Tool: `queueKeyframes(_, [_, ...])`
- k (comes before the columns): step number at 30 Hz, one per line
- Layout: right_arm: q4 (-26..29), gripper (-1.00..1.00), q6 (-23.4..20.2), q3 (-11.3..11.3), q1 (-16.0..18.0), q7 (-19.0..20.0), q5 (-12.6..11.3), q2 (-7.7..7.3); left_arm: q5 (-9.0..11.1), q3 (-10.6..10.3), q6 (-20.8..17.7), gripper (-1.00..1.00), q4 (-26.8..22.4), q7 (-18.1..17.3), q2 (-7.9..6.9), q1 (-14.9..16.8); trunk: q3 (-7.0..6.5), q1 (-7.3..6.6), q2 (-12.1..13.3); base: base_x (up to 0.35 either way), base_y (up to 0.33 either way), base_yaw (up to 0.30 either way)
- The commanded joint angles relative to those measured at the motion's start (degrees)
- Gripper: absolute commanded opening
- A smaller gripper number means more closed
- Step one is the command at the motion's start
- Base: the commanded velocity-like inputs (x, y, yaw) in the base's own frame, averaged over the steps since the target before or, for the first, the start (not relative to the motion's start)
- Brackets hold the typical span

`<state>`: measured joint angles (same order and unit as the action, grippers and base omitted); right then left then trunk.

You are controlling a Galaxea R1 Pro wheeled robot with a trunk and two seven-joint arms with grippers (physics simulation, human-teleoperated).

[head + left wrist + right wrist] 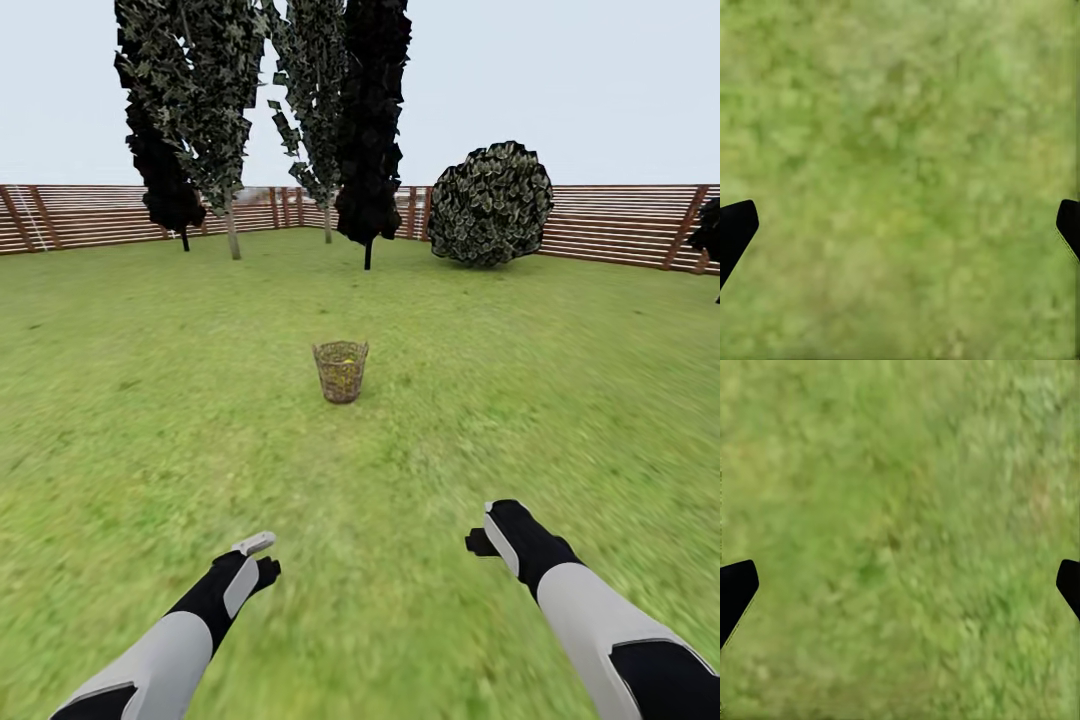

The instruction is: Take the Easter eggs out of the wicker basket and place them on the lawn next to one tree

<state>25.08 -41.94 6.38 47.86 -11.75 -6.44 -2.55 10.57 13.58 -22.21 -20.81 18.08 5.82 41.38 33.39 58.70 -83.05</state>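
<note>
The wicker basket stands upright on the lawn, straight ahead and well beyond both arms. Something yellow shows inside its rim, the Easter eggs, too small to count. My left gripper hovers low over the grass at the near left, and its fingers are spread wide with only grass between them. At the near right my right gripper is likewise open over bare grass, fingers far apart. Several trees are in view.
Dark narrow cypresses and a thin-trunked sapling line the far side, beside a round bush. A brown slatted fence closes the garden behind them. Open grass lies between me and the basket.
</note>
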Motion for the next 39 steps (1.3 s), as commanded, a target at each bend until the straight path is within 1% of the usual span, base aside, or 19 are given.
queueKeyframes(1, [0.07, 1.00, -0.25, 0.42, 0.03, -0.41, -0.60, 0.07, 0.60, 0.01, -0.28, 1.00, -0.12, 0.38, 0.04, 0.00, 0.06, 0.03, -0.03, 0.328, -0.011, 0.000])
queueKeyframes(4, [0.06, 1.00, -0.25, 0.39, 0.03, -0.45, -0.60, 0.40, 0.60, -0.04, -0.45, 1.00, -0.03, 0.31, 0.15, -0.03, 0.06, 0.03, -0.03, 0.338, -0.003, 0.000])
queueKeyframes(15, [-0.21, 1.00, -0.21, 0.47, 0.02, -0.47, -0.60, 0.52, 0.60, -0.04, -0.38, 1.00, -0.02, 0.29, 0.02, -0.02, 0.06, 0.03, -0.03, 0.341, 0.000, 0.000])
queueKeyframes(18, [-0.50, 1.00, -0.11, 0.48, 0.00, -0.46, -0.60, 0.91, 0.60, 0.00, -0.38, 1.00, -0.02, 0.29, -0.04, -0.02, -0.05, 0.03, -0.03, 0.341, 0.000, 0.000])
queueKeyframes(21, [-0.63, 1.00, -0.01, 0.52, -0.03, -0.53, -0.52, 1.90, 0.60, 0.03, -0.38, 1.00, -0.02, 0.29, -0.05, -0.02, -0.28, 0.03, -0.03, 0.341, 0.000, 0.000])
queueKeyframes(23, [-1.10, 1.00, 0.11, 0.55, 0.00, -0.54, -0.51, 2.13, 0.60, 0.04, -0.38, 1.00, 0.00, 0.29, -0.08, -0.03, -0.46, 0.03, -0.03, 0.341, 0.000, 0.000])
queueKeyframes(33, [-1.78, 1.00, 0.27, 0.56, 0.01, -0.55, -0.45, 2.29, 0.60, 0.04, -0.38, 1.00, 0.11, 0.30, -0.08, -0.03, -1.35, 0.03, -0.03, 0.341, 0.000, 0.000])
queueKeyframes(39, [-1.79, 1.00, 0.28, 0.56, 0.02, -0.55, -0.48, 2.29, 0.60, 0.04, -0.27, 1.00, 0.09, 0.30, -0.08, -0.03, -1.48, 0.03, -0.03, 0.341, 0.000, 0.000])
